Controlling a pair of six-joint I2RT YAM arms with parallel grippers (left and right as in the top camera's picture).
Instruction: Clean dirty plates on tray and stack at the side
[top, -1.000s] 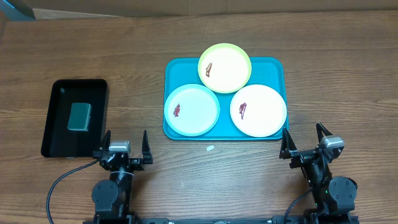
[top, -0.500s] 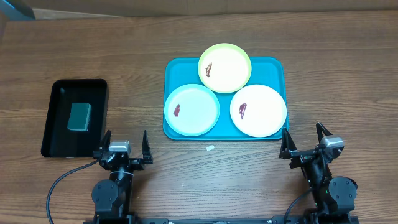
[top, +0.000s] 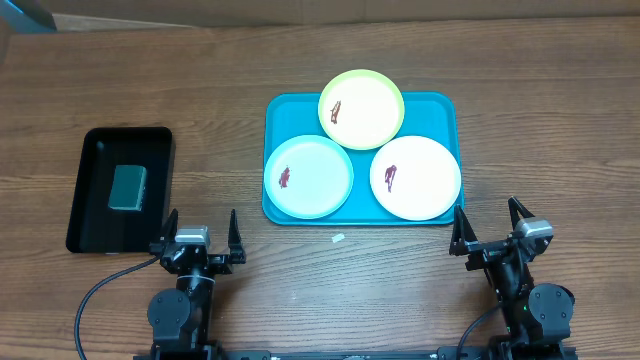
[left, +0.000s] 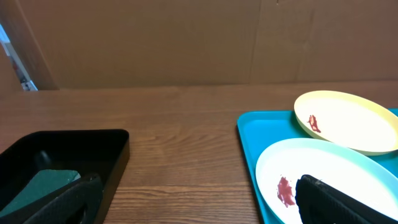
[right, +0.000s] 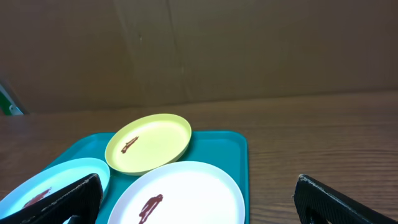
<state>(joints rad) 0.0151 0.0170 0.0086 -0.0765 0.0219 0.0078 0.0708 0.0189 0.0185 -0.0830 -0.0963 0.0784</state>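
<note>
At the left of the wooden table (top: 200, 80), a small black tray (top: 95, 220) holds a dark green sponge (top: 129, 187) lying flat near its middle. Just in front of it, at the near edge, the left gripper (top: 202, 220) rests with its two fingers spread wide and nothing between them, pointing toward the far side. A small white scrap (top: 338, 239) lies on the bare wood between the arms, just in front of the turquoise tray (top: 435, 115). This tray sits right of centre and carries all three plates, none of them stacked. The bluish-white plate (top: 315, 180) occupies the near left corner, a reddish-brown smear on its left half. The yellow-green plate (top: 365, 110) sits at the far middle, its edge reaching past the tray's far rim and its near edge meeting the other two plates, with a smear left of its centre. The white plate (top: 420, 180) fills the near right corner, reaching the tray's right rim, and is likewise smeared on its left side. At the near right, the right gripper (top: 486, 210) stands just in front of the tray's corner, its fingers also parted wide and empty, clear of the plates.
</note>
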